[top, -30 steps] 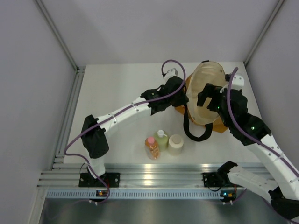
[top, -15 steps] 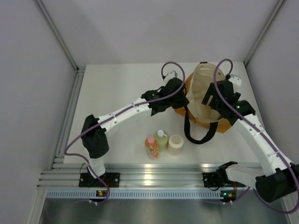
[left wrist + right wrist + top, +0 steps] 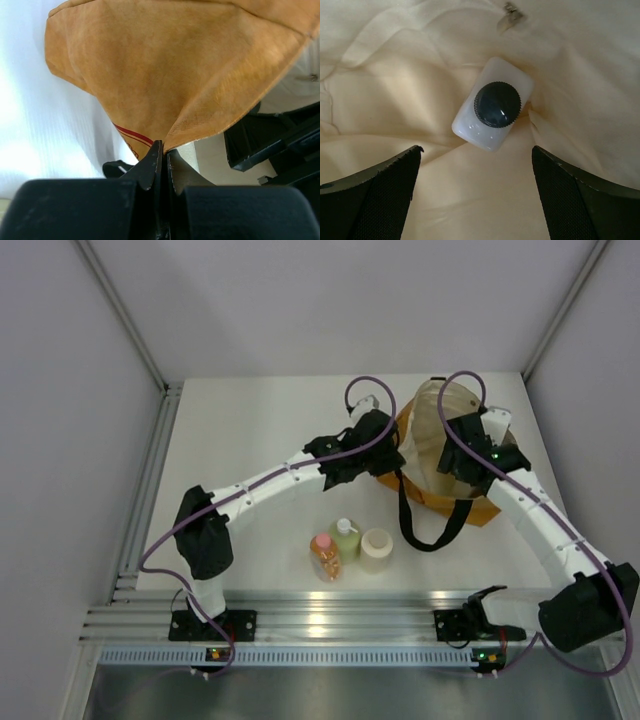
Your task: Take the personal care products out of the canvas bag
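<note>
Nearest you, three bottles are standing upright in a tight cluster on the smooth white table (image 3: pixel 250 440): the orange bottle (image 3: pixel 325 556) with its pink cap, the yellow-green bottle (image 3: pixel 346 539) with a white cap just behind it, and the squat cream bottle (image 3: pixel 377 549) to their right.

Beyond them, your left arm is stretching far and rightward. The left gripper (image 3: pixel 161 155) is pressing its fingers together on a fold of the canvas bag (image 3: pixel 175 75), a coarse tan-orange weave. A black loop handle (image 3: pixel 430 530) is drooping toward you.

Your right arm is bending over the bag's mouth, and the right gripper (image 3: pixel 476 148) is pointing down inside it with its textured pads spread wide. Between them, untouched, the clear-white bottle (image 3: pixel 493 107) with its ribbed black cap is sitting on the wrinkled cream lining (image 3: pixel 395 75).
</note>
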`<state>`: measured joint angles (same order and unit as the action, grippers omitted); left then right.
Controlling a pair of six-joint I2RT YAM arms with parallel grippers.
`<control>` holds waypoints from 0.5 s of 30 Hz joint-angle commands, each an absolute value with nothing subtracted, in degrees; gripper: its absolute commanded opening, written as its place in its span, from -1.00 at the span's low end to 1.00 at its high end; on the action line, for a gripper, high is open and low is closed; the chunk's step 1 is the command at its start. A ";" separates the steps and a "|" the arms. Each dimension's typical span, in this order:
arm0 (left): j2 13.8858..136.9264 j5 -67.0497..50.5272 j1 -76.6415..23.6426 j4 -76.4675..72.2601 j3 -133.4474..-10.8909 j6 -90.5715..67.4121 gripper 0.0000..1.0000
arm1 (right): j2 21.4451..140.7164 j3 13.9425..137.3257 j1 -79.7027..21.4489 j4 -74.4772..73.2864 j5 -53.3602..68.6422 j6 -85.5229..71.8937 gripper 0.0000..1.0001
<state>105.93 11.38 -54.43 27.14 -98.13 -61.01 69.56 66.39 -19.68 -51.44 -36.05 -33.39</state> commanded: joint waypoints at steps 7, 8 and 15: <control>103.97 11.95 -54.40 26.46 -93.25 -63.19 -1.00 | 73.12 64.34 -17.93 -45.45 -38.33 -32.17 0.78; 103.97 11.95 -54.40 26.54 -92.99 -63.28 -1.00 | 74.00 63.90 -17.58 -43.26 -37.45 -31.91 0.77; 104.15 12.39 -55.02 26.54 -91.49 -64.07 -1.00 | 74.36 61.27 -17.40 -36.14 -36.82 -32.34 0.75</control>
